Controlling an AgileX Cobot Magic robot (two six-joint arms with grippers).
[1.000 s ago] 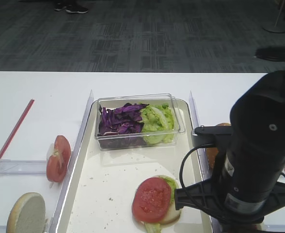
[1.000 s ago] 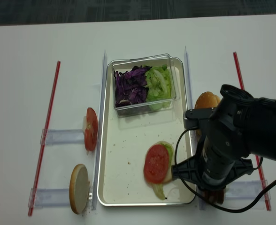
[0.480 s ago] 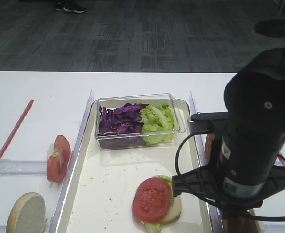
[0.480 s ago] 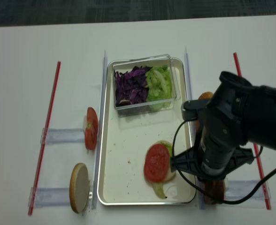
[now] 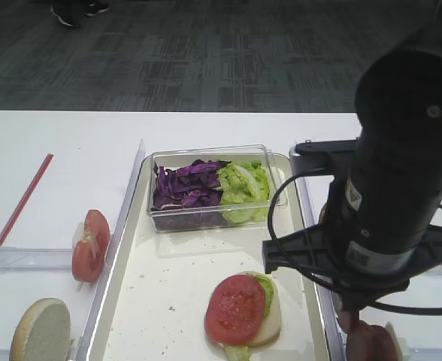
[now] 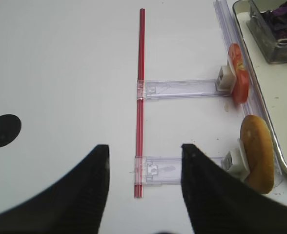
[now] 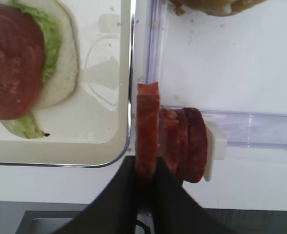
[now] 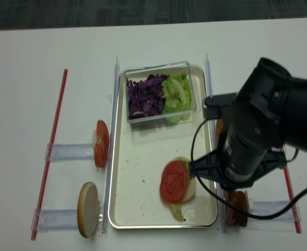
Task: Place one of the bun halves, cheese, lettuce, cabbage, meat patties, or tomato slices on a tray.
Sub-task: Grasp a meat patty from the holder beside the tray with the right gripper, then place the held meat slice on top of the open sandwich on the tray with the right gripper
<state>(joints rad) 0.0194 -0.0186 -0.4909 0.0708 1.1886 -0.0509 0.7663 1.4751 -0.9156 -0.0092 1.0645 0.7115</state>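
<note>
The first exterior high view looks obliquely down from the operator side, across the tray [image 5: 123, 301] toward the floor beyond. The realsense exterior view looks nearly straight down from higher up; both share the tray [image 8: 117, 172] and clear box [image 8: 158, 94]. The right wrist view faces down, close above the tray corner [image 7: 119, 151]. The left wrist view looks obliquely down along the red strip [image 6: 140, 97], away from the tray.

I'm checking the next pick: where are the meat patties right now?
The round red-brown meat patties stand on edge right of the cream metal-rimmed tray, in the right wrist view; the right gripper pinches the nearest one.
</note>
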